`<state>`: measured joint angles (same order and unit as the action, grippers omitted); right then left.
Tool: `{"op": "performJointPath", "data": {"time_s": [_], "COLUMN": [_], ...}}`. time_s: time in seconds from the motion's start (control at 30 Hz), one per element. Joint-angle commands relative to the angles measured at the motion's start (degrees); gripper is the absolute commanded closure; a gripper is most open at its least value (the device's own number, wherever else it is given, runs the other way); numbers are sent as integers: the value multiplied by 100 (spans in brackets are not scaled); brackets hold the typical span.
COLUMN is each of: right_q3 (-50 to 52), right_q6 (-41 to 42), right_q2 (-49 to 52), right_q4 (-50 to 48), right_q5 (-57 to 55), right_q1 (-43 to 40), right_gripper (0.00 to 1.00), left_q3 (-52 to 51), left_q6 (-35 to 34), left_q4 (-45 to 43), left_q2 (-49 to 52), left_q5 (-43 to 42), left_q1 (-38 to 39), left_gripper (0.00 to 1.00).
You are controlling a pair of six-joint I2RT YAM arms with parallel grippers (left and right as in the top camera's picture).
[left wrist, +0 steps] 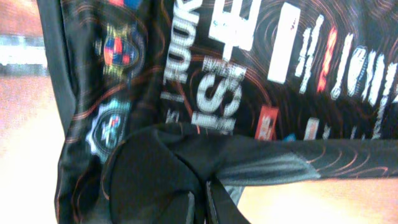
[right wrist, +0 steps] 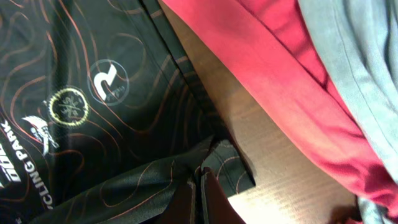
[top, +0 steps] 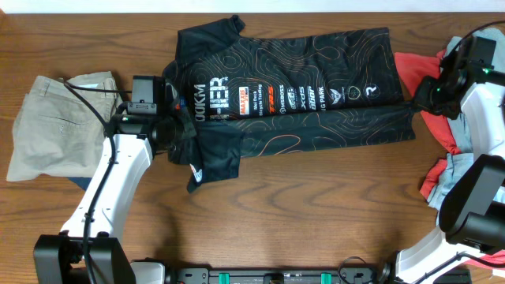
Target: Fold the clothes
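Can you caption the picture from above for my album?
The left hand and right hand pinch opposite ends of the black jersey on the wooden table.

Left arm (top: 110, 177): white link slants up from the base at the near left edge, with the wrist bent toward the middle. Left tool (top: 188, 128) lies low and points mostly down. Its fingers (left wrist: 219, 208) are pressed together on a bunched fold of the black jersey (top: 300, 87).

Right arm (top: 483, 99): reaches forward along the right edge, wrist turned inward. Right tool (top: 412, 99) is low, its fingers (right wrist: 214, 205) closed, pinching the jersey's hem between its corners.
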<state>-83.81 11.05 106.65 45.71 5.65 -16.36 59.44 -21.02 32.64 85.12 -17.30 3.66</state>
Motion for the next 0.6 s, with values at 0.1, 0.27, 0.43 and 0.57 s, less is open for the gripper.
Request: {"op": "performJointPath", "data": {"time_s": [0.1,0.27,0.43,0.57], "right_q3": [22,22,33,146], "right_q6": [-85,-87,-94,-197], "right_q2": [184,319,319,319], "right_q4": [-555,-719,-444,-197], "right_q5": [24,20,15,13], "right_q1": [122,188,175,175], "right_gripper": [99,53,50,50], "left_q3": [2,2,2,2], "left_q6": [-70,-72,-72,-57], "left_q4": [-286,-212,337,826], "left_q2": [125,319,579,807], "left_q5": [203,302,297,299], "left_q1": [-9,-9,7,9], "left_gripper": [69,19,20,22]}}
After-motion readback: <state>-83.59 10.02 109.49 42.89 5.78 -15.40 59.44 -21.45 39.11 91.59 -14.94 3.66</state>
